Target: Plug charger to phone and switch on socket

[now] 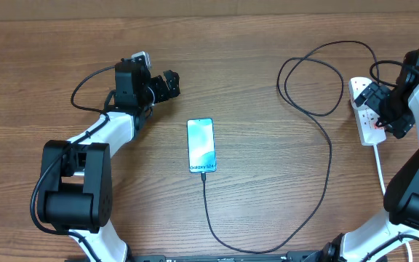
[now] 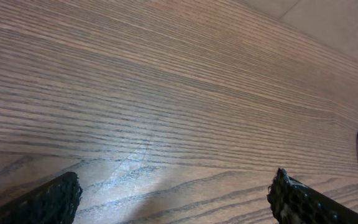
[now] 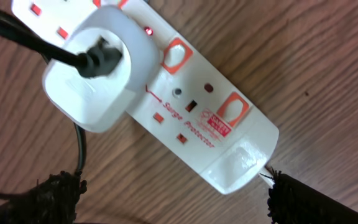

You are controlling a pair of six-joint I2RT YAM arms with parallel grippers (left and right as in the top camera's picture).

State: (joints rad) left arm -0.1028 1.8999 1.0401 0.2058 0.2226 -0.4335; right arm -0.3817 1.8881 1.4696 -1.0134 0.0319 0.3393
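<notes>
Black textured fingertips [image 3: 55, 199] of the right gripper [image 3: 176, 202] fill the bottom corners of the right wrist view. They are spread wide, with the near end of the socket [image 3: 197, 118] lying between them and below them, untouched. By the overhead view this gripper hangs far to the right of the phone [image 1: 201, 145], over the socket.

Largest of all is the wooden table [image 1: 49, 44], with the phone flat near its middle, screen up and lit light blue. The left arm [image 1: 71, 182] reaches up past the phone's left side. The left gripper [image 2: 173, 199] sits up and to the left of the phone, well apart from it, jaws spread wide over bare wood. The right arm [image 1: 413, 189] stands far to the phone's right.

The socket is a white strip with orange-red switches. A white plug [image 3: 98, 68] is seated in one of its outlets, and a small red dot [image 3: 148, 30] shows on the strip just beside that plug. The socket's thick white cord [image 1: 380, 167] runs from its near end toward the right arm's base.

The charger [image 1: 331, 153], a thin black cable, leaves the plug and loops above and to the right of the phone. It then swings down round the phone's right side and comes up to the bottom edge. The connector tip [image 1: 203, 175] meets the phone there; whether it is fully seated is too small to tell
</notes>
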